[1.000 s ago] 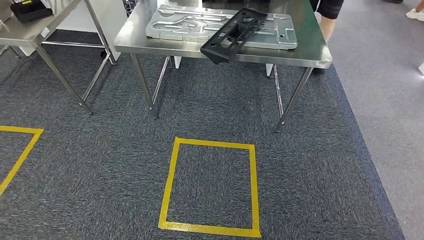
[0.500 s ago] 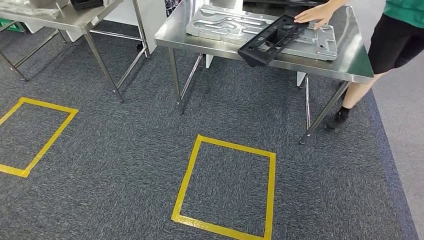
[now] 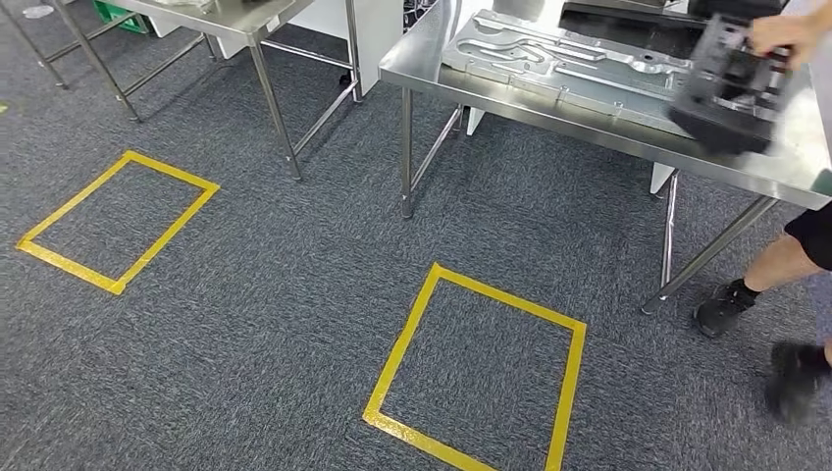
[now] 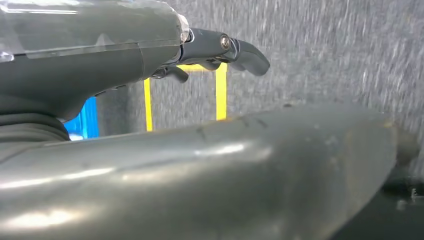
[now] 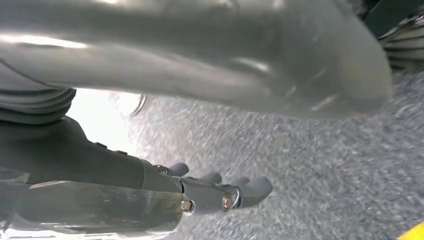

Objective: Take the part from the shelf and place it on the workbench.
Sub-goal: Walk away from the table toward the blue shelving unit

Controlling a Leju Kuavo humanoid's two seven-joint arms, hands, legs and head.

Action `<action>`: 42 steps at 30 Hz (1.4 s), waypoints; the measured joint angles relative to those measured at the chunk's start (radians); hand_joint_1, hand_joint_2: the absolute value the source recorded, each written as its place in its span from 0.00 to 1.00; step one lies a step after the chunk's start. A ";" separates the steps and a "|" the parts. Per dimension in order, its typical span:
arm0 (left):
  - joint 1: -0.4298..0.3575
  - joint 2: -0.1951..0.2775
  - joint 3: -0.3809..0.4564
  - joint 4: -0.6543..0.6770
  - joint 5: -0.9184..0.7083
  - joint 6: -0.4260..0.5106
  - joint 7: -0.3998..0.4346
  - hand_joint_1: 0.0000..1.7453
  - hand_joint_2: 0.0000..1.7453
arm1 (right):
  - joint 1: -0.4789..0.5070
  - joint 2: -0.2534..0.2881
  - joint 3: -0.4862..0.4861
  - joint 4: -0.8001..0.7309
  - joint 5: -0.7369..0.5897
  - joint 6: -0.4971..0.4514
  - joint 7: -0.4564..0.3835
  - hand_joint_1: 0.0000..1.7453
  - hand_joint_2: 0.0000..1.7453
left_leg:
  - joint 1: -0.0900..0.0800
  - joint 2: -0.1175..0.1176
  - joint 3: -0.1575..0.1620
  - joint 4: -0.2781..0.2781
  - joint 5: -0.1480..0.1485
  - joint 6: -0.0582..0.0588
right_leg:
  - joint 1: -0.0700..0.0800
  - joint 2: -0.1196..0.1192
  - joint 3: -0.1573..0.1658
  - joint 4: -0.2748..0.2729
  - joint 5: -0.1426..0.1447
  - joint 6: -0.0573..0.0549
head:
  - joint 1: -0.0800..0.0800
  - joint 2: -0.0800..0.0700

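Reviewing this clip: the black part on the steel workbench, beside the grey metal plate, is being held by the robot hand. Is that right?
Not quite. In the head view a person's hand grips the black part on the steel workbench, beside the grey metal plate. The left robot hand hangs over the carpet, holding nothing.

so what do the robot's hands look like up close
Both look alike. The left hand has a clear, glossy plastic cover over a dark grey body, a black ribbed cuff at the wrist, and dark grey rounded fingers hinged with a small silver screw. The right hand has the same clear cover, ribbed cuff and dark fingers, with two silver screws showing.
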 joint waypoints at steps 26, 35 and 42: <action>0.000 0.002 -0.006 0.000 -0.016 0.011 0.011 0.00 0.00 | 0.004 -0.009 0.013 0.009 0.023 -0.007 -0.030 0.00 0.00 | -0.005 0.050 0.027 -0.005 -0.015 0.020 | -0.008 -0.048 -0.051 0.132 -0.049 0.018 | 0.000 0.000; -0.001 0.007 -0.022 0.000 -0.027 0.009 -0.010 0.00 0.00 | -0.003 -0.011 0.020 0.011 0.054 -0.019 -0.033 0.00 0.00 | -0.002 0.079 -0.038 0.102 -0.075 -0.021 | -0.004 -0.070 0.014 -0.027 0.011 -0.021 | 0.000 0.000; -0.002 0.012 -0.021 0.000 -0.010 0.022 -0.045 0.00 0.00 | 0.003 -0.032 0.022 0.021 0.074 0.032 0.084 0.00 0.00 | 0.006 0.168 0.004 0.079 -0.055 -0.036 | 0.001 -0.168 0.016 -0.017 0.000 -0.013 | 0.000 0.000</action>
